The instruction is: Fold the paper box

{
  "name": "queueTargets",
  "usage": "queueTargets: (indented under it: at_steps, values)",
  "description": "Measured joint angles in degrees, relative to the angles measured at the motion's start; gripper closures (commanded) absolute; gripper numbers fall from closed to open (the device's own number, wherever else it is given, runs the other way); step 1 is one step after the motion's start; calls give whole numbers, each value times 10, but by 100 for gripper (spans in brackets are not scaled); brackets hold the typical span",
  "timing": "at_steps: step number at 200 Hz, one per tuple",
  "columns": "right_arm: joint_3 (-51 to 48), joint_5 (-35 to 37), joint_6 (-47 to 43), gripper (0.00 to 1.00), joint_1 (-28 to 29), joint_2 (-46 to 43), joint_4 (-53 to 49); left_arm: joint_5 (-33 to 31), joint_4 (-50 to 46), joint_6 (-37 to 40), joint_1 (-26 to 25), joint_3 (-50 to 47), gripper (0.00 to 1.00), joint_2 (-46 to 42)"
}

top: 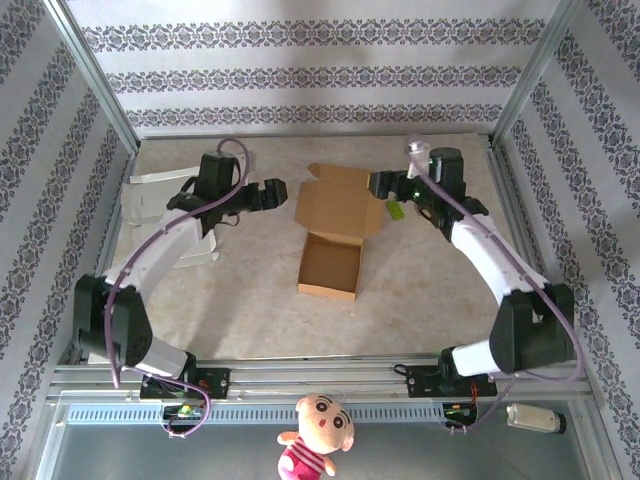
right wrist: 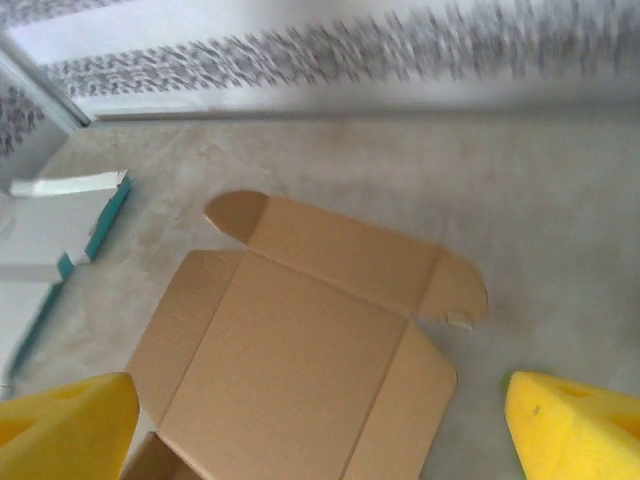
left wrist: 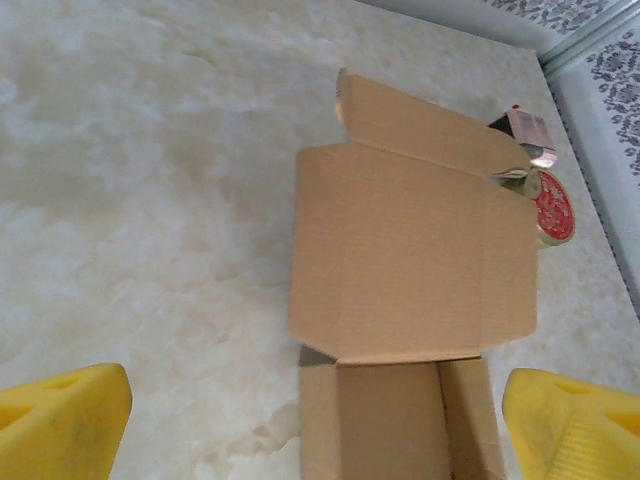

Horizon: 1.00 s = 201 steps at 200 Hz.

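1. the paper box (top: 335, 235), plain brown corrugated cardboard, is lying mid-table (top: 430, 300) between the two grippers.
2. its shallow rectangular tray is sitting nearer the arm bases, and the flat lid panel is spreading toward the far wall, ending in a strip with rounded tabs.
3. the left gripper (top: 272, 193) is hovering beside the lid, its blocky yellow fingers (left wrist: 60, 425) standing wide apart and empty.
4. the right gripper (top: 380, 183) is gaping just as wide, its yellow fingers (right wrist: 575, 420) holding nothing.
5. the table is showing a pale, marbled surface.

**Bystanders on & around the table**

Plush doll (top: 318, 435) w/ red top, bottom centre of top view. Pale cylinder (top: 535, 418) bottom right. White-and-teal cartons (right wrist: 70, 215) upper left, right wrist view. Marbled table (top: 430, 290); patterned wallpaper (top: 300, 75) at top.
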Motion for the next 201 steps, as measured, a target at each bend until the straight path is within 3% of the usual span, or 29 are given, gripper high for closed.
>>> queueTargets:
  at_steps: [26, 47, 70, 90, 161, 201]
  values:
    - [7, -59, 87, 8, -43, 94, -31, 38, -1, 1, 0, 30, 5, 58]
    - [19, -91, 119, 18, -46, 162, -41, 58, -2, 3, 0, 45, 5, 91]
    - [28, -121, 138, 51, -45, 203, -26, 67, -13, 14, 0, 85, 5, 134]
    - [28, -132, 149, 66, -45, 212, -16, 73, -22, 26, 0, 129, 7, 178]
    - [28, -154, 136, 75, -45, 212, 8, 98, -78, 94, 0, 258, 25, 326]
    - [28, -156, 128, 81, -41, 212, 9, 140, -85, 108, 0, 303, 47, 385]
